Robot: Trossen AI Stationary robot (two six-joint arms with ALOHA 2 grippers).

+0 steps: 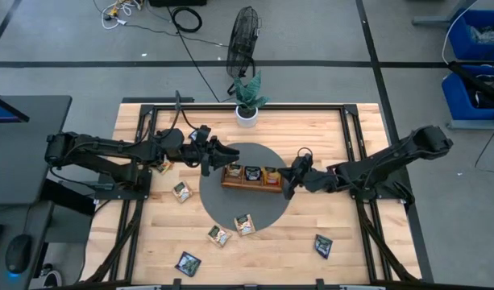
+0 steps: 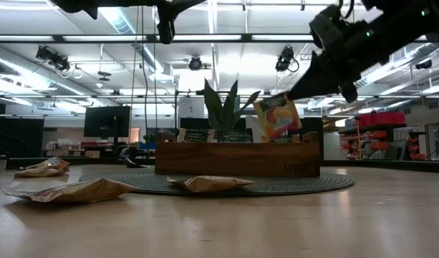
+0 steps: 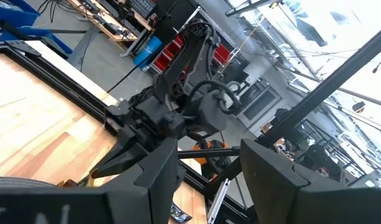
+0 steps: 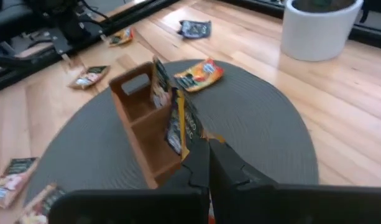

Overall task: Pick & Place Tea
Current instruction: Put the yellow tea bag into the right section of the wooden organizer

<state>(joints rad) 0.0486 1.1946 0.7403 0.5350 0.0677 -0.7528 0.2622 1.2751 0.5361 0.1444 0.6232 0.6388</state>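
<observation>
Table: dark sachet on wood at near right; loose sachets scattered toward near-left corner. Round mat at centre, tray on its far half, long axis left-right. Left gripper above mat's left edge, fingers apart, holding nothing. Right gripper at tray's right end, clamped on orange sachet, sachet on edge, tilted, over end compartment.
</observation>
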